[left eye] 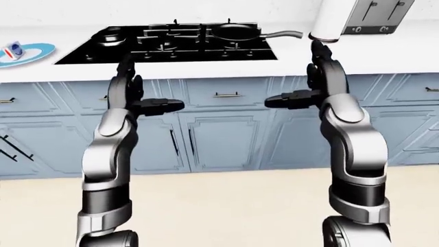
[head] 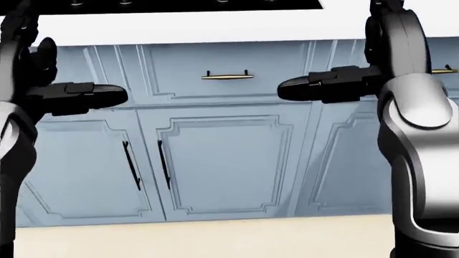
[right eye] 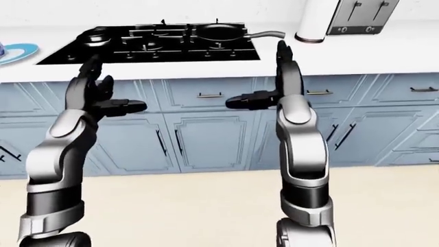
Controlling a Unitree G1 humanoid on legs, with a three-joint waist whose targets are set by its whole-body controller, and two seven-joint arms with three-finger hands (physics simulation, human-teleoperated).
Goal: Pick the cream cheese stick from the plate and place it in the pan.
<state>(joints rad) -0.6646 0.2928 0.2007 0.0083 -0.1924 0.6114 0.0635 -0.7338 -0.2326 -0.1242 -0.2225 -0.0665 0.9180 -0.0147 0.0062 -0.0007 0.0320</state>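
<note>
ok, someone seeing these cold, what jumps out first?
The two raised arms, with the left hand and right hand open and empty before the blue cabinets. Next, the black stove at the top of the left-eye view, with the pan on its right burner. At far left, a blue plate holds a small packet, cut by the edge.

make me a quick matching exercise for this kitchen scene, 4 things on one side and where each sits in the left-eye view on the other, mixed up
Things:
1. plate
2. pan
3. toaster
4. left hand

Places:
A. on the stove, upper middle
B. top right on the counter
C. raised before the cabinets, left of centre
D. far left on the counter

Pairs: 1-D, 2-A, 3-B, 4-C
</note>
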